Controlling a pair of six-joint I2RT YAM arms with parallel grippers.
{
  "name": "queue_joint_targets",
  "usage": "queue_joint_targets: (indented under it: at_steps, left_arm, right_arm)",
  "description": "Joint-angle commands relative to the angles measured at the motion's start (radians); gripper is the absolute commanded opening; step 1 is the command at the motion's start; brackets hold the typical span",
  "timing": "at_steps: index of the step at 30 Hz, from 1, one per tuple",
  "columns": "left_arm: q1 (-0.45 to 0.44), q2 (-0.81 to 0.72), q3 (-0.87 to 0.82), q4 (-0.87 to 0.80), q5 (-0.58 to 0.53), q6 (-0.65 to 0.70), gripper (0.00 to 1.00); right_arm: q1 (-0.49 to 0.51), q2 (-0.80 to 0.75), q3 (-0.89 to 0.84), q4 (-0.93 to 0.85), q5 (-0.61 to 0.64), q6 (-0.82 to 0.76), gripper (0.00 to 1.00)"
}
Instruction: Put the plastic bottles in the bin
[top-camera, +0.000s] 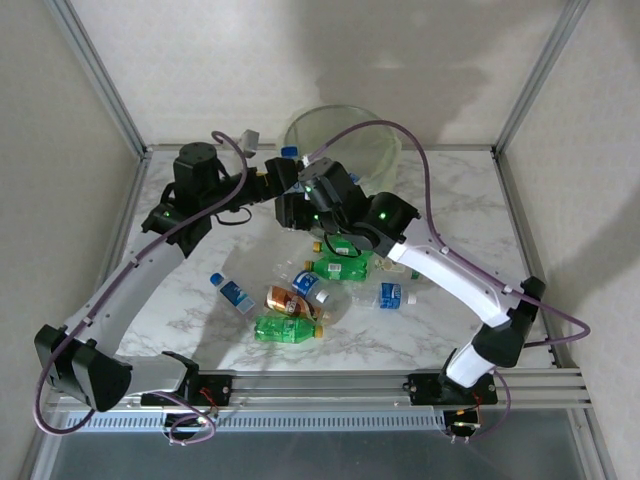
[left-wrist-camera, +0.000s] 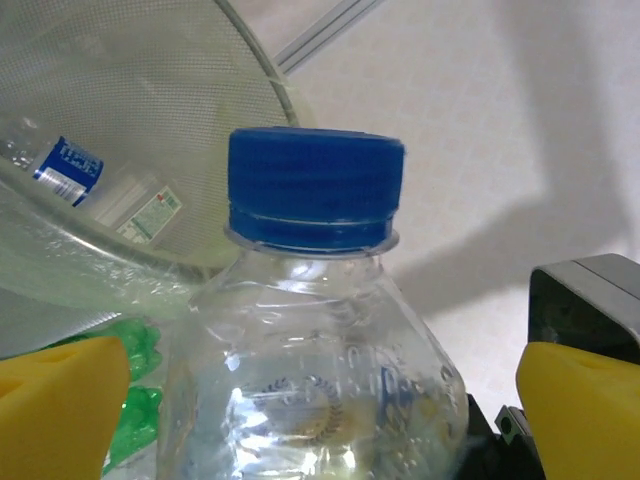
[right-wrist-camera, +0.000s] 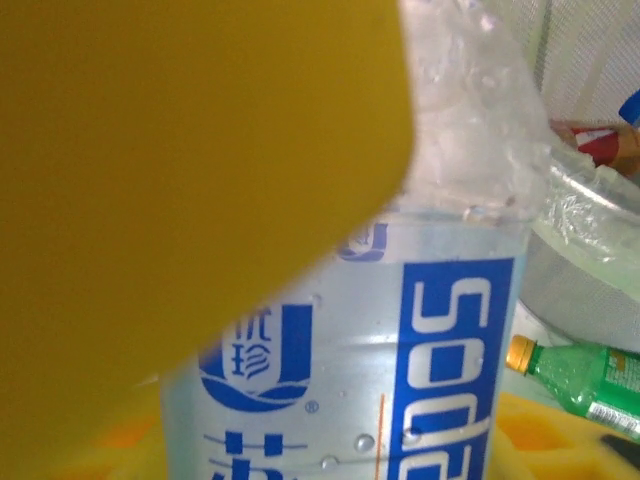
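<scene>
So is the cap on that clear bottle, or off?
On. The blue ribbed plastic cap sits down on the neck ring of the clear plastic bottle.

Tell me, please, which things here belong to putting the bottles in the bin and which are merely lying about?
For the job: bin; near green bottle; orange-labelled bottle; blue-capped clear bottle; bottles inside the bin.

Merely there: purple cable; marble table; aluminium frame.
</scene>
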Motion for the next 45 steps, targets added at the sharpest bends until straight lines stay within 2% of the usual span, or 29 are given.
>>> queue_joint_targets:
  at_steps: [1, 7, 11, 14, 18, 21, 26, 32, 35, 37, 41, 45]
  left_arm:
    - [-0.017, -0.014, 0.031, 0.060, -0.033, -0.026, 1.00]
    - [-0.017, -0.039, 0.098, 0.008, -0.209, -0.049, 0.99]
    - [-0.013, -0.094, 0.098, -0.037, -0.443, -0.095, 0.99]
    - [-0.001, -0.124, 0.078, -0.030, -0.523, -0.129, 0.99]
    - [0.004, -0.113, 0.079, -0.089, -0.582, -0.155, 0.99]
    - [0.005, -0.115, 0.045, -0.140, -0.617, -0.176, 1.00]
    - [0.013, -0.153, -0.053, -0.222, -0.686, -0.214, 0.99]
    - [0.034, -0.199, -0.124, -0.268, -0.719, -0.228, 0.99]
    - [0.042, -0.215, -0.142, -0.271, -0.725, -0.231, 0.99]
    - [0.048, -0.217, -0.148, -0.278, -0.725, -0.229, 0.99]
    - [0.053, -0.220, -0.158, -0.316, -0.735, -0.221, 0.98]
    - [0.058, -0.240, -0.179, -0.392, -0.785, -0.240, 0.98]
  right_arm:
    - [0.004, -0.036, -0.012, 0.025, 0.042, 0.000, 0.47]
    - [-0.040, -0.049, 0.047, 0.041, 0.057, -0.038, 0.47]
    - [-0.137, -0.025, 0.135, 0.029, 0.004, -0.093, 0.47]
    - [-0.217, -0.004, 0.186, 0.040, -0.008, -0.135, 0.46]
    - [-0.333, 0.051, 0.264, 0.027, -0.004, -0.180, 0.48]
    - [-0.383, 0.107, 0.305, 0.023, 0.027, -0.229, 0.49]
    - [-0.426, 0.219, 0.368, 0.021, 0.088, -0.277, 0.49]
    - [-0.441, 0.326, 0.434, 0.040, 0.035, -0.297, 0.49]
    - [-0.441, 0.374, 0.472, 0.029, 0.049, -0.292, 0.50]
    - [-0.442, 0.404, 0.496, 0.029, 0.047, -0.290, 0.55]
    - [-0.443, 0.465, 0.567, 0.008, 0.024, -0.285, 0.79]
    - [-0.443, 0.490, 0.607, -0.011, 0.034, -0.275, 0.85]
